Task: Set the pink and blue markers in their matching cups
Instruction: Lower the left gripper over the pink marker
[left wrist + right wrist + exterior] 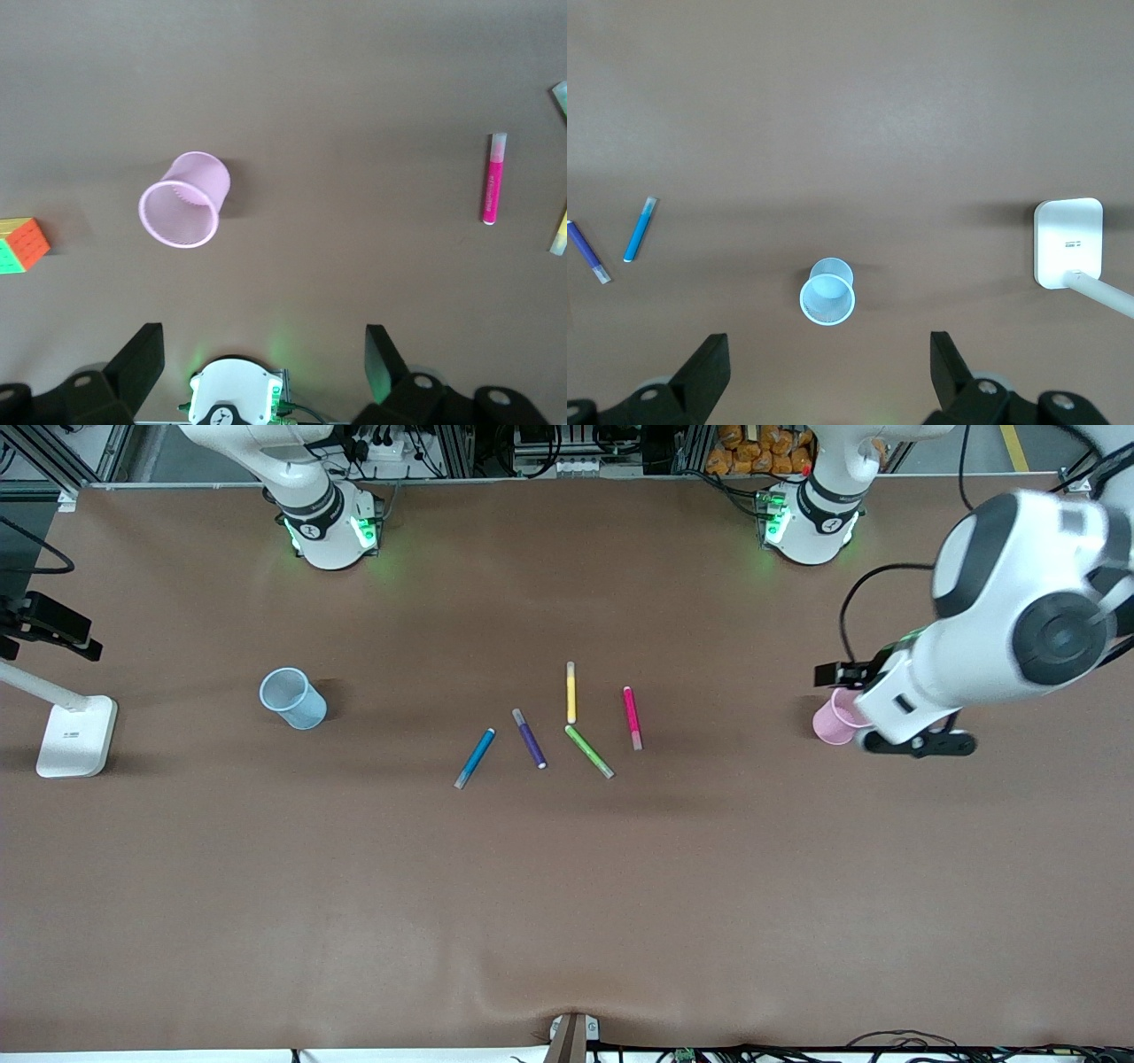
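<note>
Nothing of the task is done yet, judging by how things lie: both cups are empty and both markers lie flat on the table (567, 921).

The pink marker (632, 717) lies in the middle cluster of pens, at the end of that cluster toward the left arm. The blue marker (475, 758) lies at the cluster's other end, toward the right arm, and slightly nearer the front camera. Between them lie a dark purple pen (529, 738), a yellow pen (570, 692) and a green pen (589, 751), none of which belong to the task.

The light blue cup (293, 699) stands upright toward the right arm's end of the table, well apart from the pens. The pink cup (835, 717) stands toward the left arm's end, partly hidden in the front view by the left arm.

The left end effector (264, 367) hangs high over the table beside the pink cup, its fingers spread wide and holding nothing. The right end effector (828, 372) shows at the left edge of the front view; its wrist camera looks down on the blue cup from high up, its fingers likewise spread and empty.

A colour cube (21, 245) sits near the pink cup, and a white lamp base (77, 735) stands at the right arm's end.

Both picks and both drops remain.
</note>
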You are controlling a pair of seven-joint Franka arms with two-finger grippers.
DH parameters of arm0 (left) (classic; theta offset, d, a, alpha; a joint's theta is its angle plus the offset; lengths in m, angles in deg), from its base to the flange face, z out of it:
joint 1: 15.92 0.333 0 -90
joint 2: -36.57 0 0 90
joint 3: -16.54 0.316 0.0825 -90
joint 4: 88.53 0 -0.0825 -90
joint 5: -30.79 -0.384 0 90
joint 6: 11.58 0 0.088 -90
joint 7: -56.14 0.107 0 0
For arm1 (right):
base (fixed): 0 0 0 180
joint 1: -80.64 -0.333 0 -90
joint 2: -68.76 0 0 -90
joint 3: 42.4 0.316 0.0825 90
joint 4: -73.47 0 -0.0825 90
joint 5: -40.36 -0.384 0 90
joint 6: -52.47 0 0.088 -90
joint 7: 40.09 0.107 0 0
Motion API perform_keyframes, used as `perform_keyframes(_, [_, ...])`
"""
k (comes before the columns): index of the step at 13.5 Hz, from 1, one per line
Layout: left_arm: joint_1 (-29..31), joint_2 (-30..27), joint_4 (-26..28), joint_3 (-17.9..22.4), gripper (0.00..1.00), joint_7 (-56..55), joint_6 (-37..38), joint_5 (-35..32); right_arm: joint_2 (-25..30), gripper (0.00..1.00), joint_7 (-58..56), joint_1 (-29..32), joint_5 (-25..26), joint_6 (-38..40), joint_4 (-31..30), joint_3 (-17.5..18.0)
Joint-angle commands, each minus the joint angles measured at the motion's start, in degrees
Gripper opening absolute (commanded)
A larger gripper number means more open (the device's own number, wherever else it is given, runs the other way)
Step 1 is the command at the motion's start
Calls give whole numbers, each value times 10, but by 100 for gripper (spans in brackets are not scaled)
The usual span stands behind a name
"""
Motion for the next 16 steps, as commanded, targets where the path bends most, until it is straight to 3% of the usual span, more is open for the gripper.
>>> perform_keyframes(1, [-2,27,-17,-2,100,-6,-3,9,0,100,-8,5,-5,4,1,2])
perform_keyframes(6, [-12,67,-17,-2,100,-23,-28,64,-1,100,-9,6,-5,3,2,2])
perform_keyframes(16, [-141,178,-16,-2,100,-198,-138,79,-11,100,-9,8,-4,3,3,2])
